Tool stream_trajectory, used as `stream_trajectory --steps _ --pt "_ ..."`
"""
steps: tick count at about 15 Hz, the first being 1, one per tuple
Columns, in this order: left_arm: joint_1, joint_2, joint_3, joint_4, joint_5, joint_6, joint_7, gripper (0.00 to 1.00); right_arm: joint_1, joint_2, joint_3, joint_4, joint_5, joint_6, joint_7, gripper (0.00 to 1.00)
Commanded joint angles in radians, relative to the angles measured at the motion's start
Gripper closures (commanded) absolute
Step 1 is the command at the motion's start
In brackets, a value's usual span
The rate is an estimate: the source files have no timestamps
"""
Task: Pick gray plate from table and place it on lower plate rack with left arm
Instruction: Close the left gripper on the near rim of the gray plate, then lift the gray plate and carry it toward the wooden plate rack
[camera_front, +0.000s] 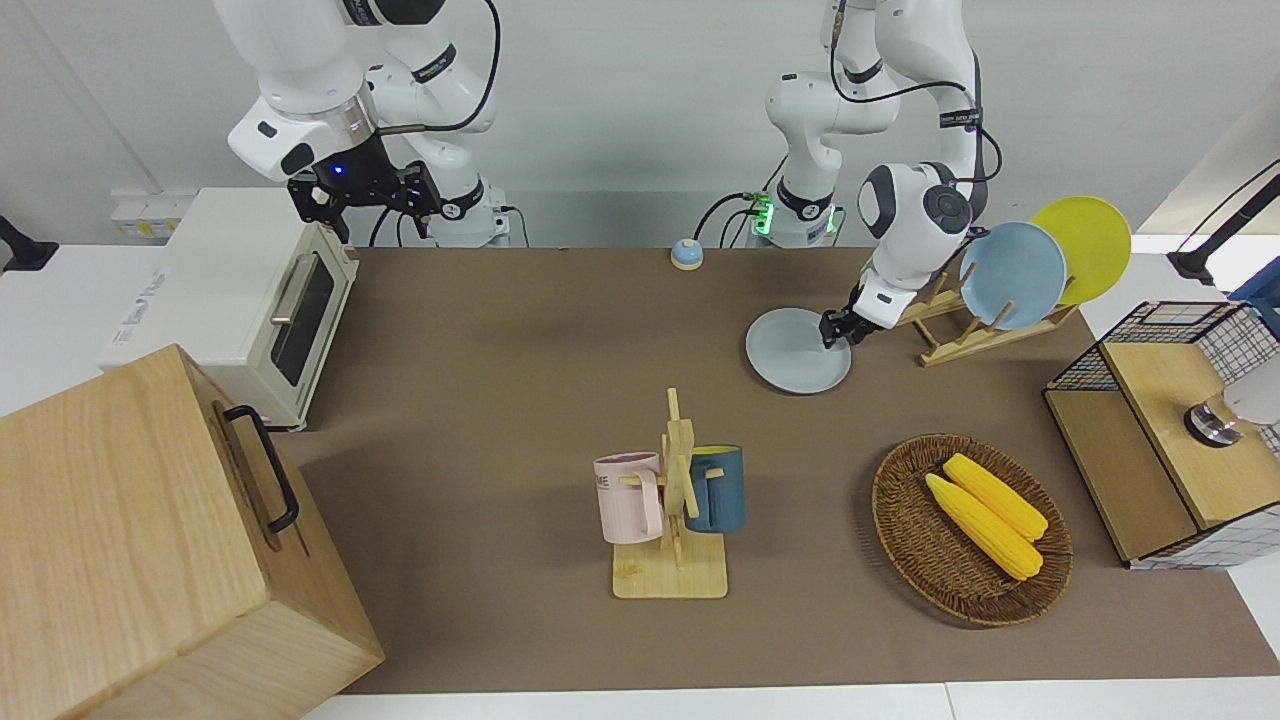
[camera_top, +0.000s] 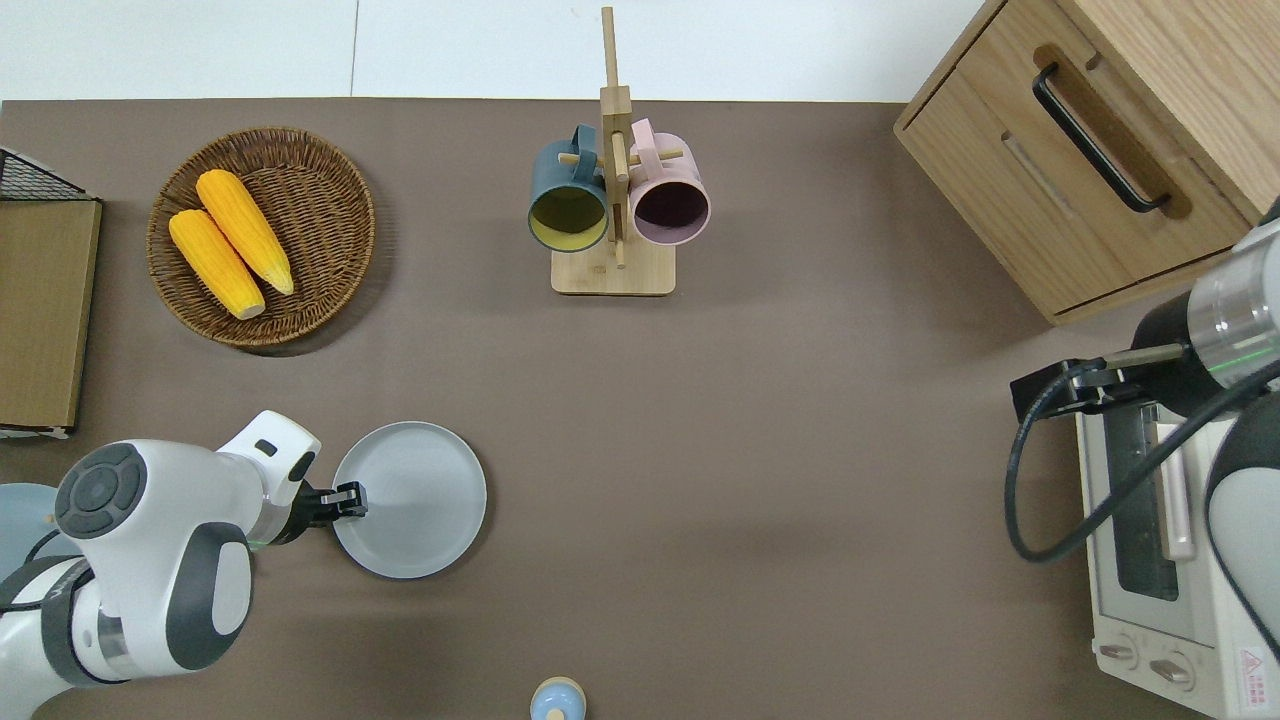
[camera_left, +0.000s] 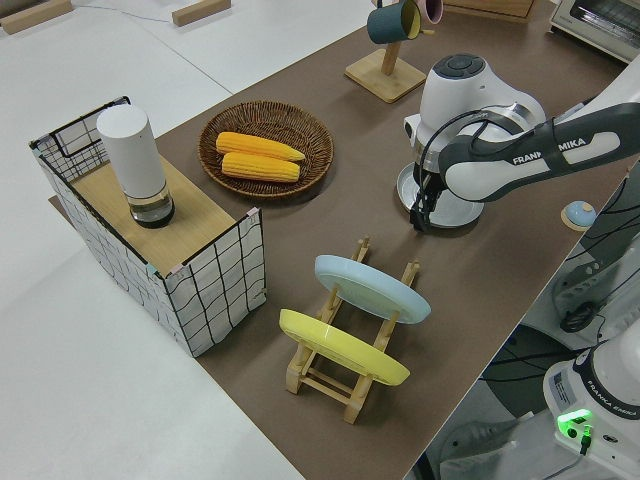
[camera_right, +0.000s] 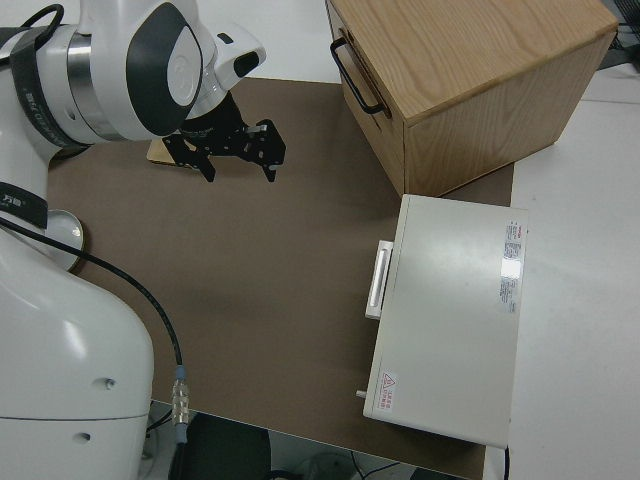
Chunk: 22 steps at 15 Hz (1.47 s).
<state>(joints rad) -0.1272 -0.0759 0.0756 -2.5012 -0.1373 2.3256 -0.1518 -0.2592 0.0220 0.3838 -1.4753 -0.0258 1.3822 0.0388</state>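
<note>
The gray plate (camera_front: 790, 352) (camera_top: 415, 500) lies flat on the brown mat; in the left side view my arm hides most of it (camera_left: 462, 212). My left gripper (camera_front: 834, 333) (camera_top: 350, 498) (camera_left: 420, 222) is down at the plate's rim, on the side toward the lower plate rack (camera_front: 955, 335) (camera_left: 335, 378). The rack holds a light-blue plate (camera_front: 1012, 274) and a yellow plate (camera_front: 1085, 245); its pegs nearest the gray plate are bare. My right gripper (camera_right: 240, 165) is open and parked.
A wicker basket (camera_front: 905, 530) with two corn cobs, a mug stand (camera_front: 672, 575) with two mugs, a wire-sided shelf (camera_front: 1150, 440), a toaster oven (camera_front: 250, 300), a wooden drawer box (camera_front: 120, 540) and a small blue knob (camera_front: 686, 253) stand around the mat.
</note>
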Motion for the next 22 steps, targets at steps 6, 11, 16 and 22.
stream_trajectory --steps 6,11,16,22 --pt "-0.012 -0.005 0.001 -0.016 -0.008 0.026 -0.019 1.00 -0.023 -0.002 0.021 0.007 -0.005 -0.012 0.012 0.017" --pt "-0.012 -0.008 0.001 -0.012 -0.007 0.014 -0.014 1.00 -0.023 -0.004 0.021 0.007 -0.005 -0.011 0.012 0.017" --pt "-0.011 -0.021 0.001 0.099 -0.004 -0.133 -0.023 1.00 -0.023 -0.002 0.021 0.007 -0.005 -0.011 0.012 0.017" --pt "-0.009 -0.024 0.003 0.315 0.004 -0.418 -0.051 1.00 -0.023 -0.002 0.021 0.007 -0.005 -0.011 0.012 0.017"
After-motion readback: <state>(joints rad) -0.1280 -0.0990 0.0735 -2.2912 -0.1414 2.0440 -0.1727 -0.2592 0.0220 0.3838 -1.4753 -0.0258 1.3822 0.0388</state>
